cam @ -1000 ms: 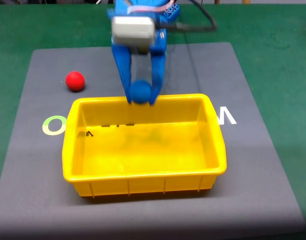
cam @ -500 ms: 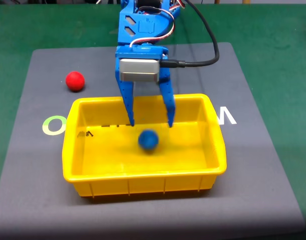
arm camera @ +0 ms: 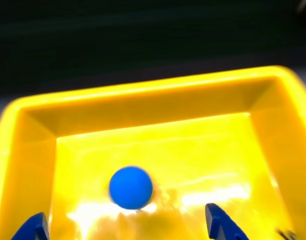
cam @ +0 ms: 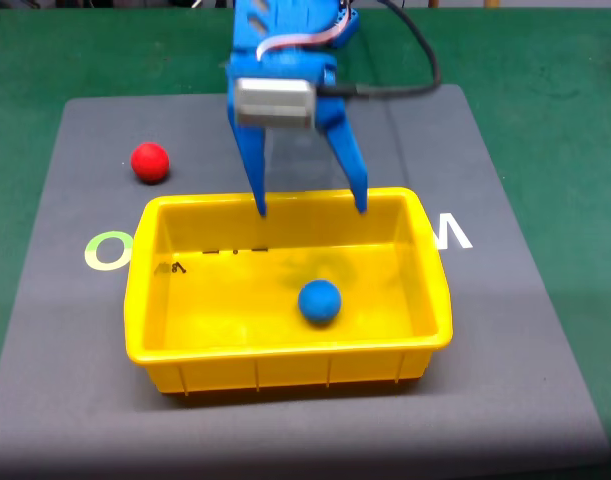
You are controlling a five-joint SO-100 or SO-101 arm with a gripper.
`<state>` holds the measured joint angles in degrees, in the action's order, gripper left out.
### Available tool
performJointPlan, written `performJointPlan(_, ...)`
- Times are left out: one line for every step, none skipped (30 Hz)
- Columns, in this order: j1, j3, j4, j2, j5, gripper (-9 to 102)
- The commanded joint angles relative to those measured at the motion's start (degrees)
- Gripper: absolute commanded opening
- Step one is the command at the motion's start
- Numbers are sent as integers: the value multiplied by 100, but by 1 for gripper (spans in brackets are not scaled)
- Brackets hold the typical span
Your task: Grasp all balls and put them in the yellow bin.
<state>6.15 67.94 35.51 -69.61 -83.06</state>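
Writing: white letters on the grey mat (cam: 545,330) are mostly hidden by the bin; a pale green-white "O" (cam: 107,250) at fixed-view left and a partial white letter at right, unreadable as a word. Small dark marks on the bin's inner wall, illegible.

Yellow bin (cam: 440,300): one, on the mat, on the green desk (cam: 565,100).

Balls: two. Blue ball (cam: 319,302) on the bin floor; red ball (cam: 150,161) on the mat, beyond the bin's far left corner.

Gripper (cam: 311,208): one, blue, fingers spread wide, empty, above the bin's far rim.
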Motion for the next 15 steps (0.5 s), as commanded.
performJointPlan(316, 185, 615, -1099, -114, 36)
performJointPlan(404, 352, 703, -1310, -149, 36)
performJointPlan(501, 501, 817, -1512, -202, 36)
performJointPlan(606, 642, 932, -1714, -255, 36)
performJointPlan(712, 800, 1046, -1907, -325, 36)
performJointPlan(817, 1002, 1107, -2118, -422, 36)
performJointPlan(949, 1239, 1116, -2320, -519, 36)
performJointPlan(1072, 1477, 1116, -2522, -606, 36)
performJointPlan(1195, 1723, 1116, -2725, -712, 36)
performJointPlan(1310, 1986, 1116, -2936, -800, 36)
performJointPlan(1415, 2232, 1116, -3155, -861, 36)
performJointPlan(1521, 2470, 1116, -3357, -923, 36)
performJointPlan(1617, 2698, 1116, -3560, -976, 36)
performJointPlan(1705, 2918, 1116, -3753, -1002, 36)
performJointPlan(1811, 3129, 1116, -3938, -1037, 36)
